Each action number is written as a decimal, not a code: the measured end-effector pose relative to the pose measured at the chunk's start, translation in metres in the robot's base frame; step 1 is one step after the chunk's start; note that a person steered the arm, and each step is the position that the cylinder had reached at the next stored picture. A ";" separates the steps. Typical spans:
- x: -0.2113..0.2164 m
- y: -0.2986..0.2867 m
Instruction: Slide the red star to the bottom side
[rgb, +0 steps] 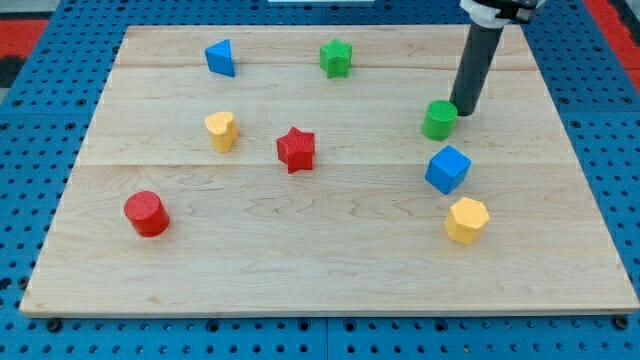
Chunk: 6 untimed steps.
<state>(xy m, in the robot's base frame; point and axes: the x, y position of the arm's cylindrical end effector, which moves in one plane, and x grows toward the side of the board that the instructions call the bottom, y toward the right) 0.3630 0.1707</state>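
Observation:
The red star (296, 150) lies near the middle of the wooden board (330, 270), a little to the view's left of centre. My tip (465, 112) is at the view's upper right, right beside the green cylinder (438, 119) on its right side, touching or nearly so. The tip is far to the right of the red star and slightly higher in the view.
A blue triangle (220, 57) and a green star (336, 58) lie near the top. A yellow heart-like block (220, 130) is left of the red star. A red cylinder (146, 213) is at lower left. A blue cube (447, 169) and a yellow hexagon (466, 220) are at right.

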 end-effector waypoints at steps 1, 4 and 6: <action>-0.021 -0.013; -0.015 -0.241; 0.047 -0.168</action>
